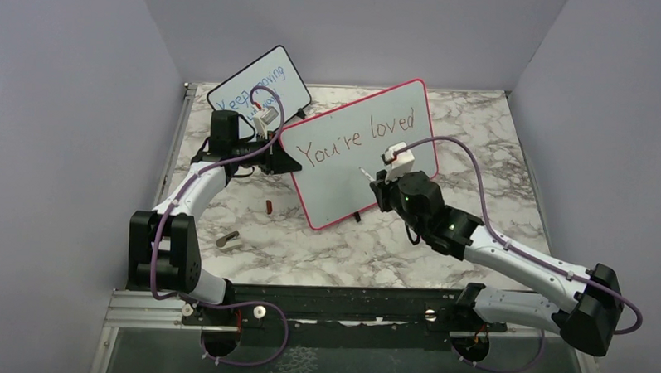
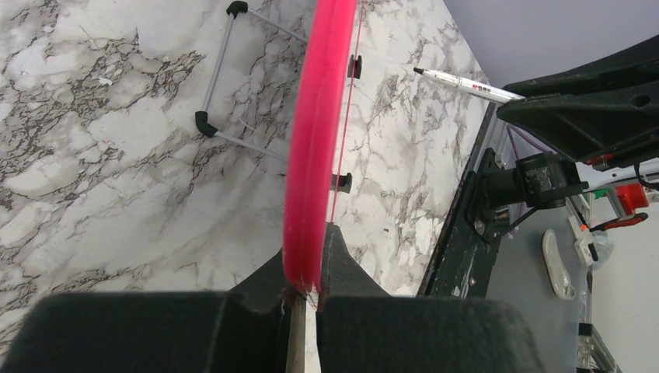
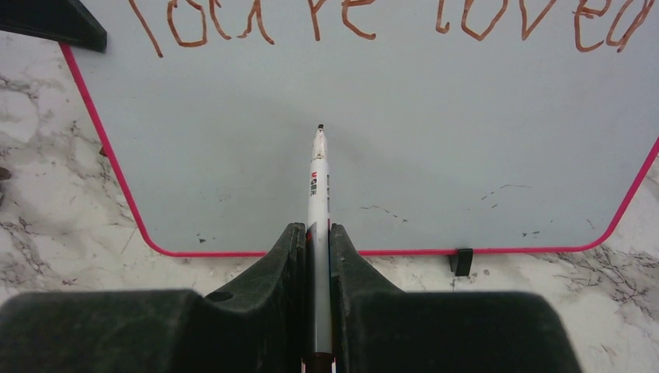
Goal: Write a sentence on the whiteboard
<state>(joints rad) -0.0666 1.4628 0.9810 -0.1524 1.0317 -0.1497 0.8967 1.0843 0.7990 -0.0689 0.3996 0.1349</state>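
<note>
Pink-framed whiteboard [image 1: 335, 187] stands propped up mid tabletop [image 1: 477, 158]. Left jaws are pinched tight on its pink left edge. Right jaws are clamped on a white marker [image 3: 319, 183], tip aimed at the blank board under the brownish sentence [image 1: 358, 138], which reads "You're loved". Can't tell if the tip's actually touching.

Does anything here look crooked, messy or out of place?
The whiteboard sits crooked, turned at an angle to the edges of the table. Two small loose bits lie beside it: a red piece and, nearer the front edge, a grey piece; what they are is unclear. Faint dark smudges mark the board's lower part.
</note>
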